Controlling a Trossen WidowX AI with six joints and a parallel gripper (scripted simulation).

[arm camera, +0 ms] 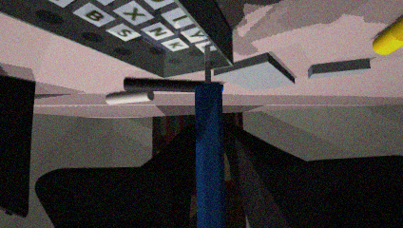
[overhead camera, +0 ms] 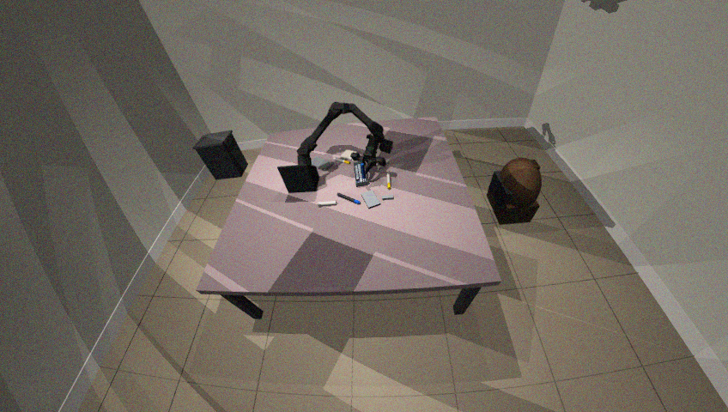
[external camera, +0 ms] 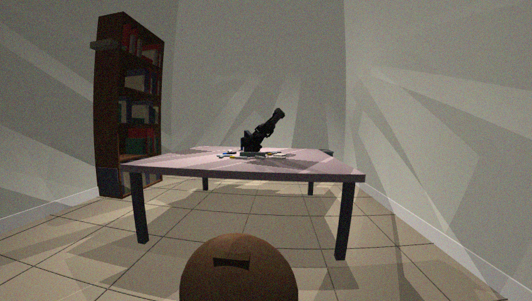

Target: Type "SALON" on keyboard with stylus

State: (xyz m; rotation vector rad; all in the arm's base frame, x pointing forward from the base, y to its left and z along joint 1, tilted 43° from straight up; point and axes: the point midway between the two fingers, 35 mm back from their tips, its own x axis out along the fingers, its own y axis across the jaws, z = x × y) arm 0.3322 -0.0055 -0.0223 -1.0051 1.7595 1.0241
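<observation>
Top view shows the black arm (overhead camera: 342, 106) (external camera: 265, 128) rising from its base at the desk's (overhead camera: 352, 239) (external camera: 242, 172) left side in the picture, arching over a high elbow and bending down to the gripper (overhead camera: 367, 162) (arm camera: 209, 190) above the keyboard (overhead camera: 360, 176) (external camera: 253, 153) (arm camera: 157, 62). In the exterior view the arm shows as a steep dark diagonal. The gripper's fingers are nearly closed, clamped on the blue stylus (arm camera: 209, 152), which stands lengthwise between them in the wrist view, its thin grey tip over the key bearing an L or just against it; contact is hard to tell. A black marker (overhead camera: 348, 198) (arm camera: 159, 85) and a white stick (overhead camera: 326, 203) (arm camera: 129, 98) lie near the keyboard, apart from it.
</observation>
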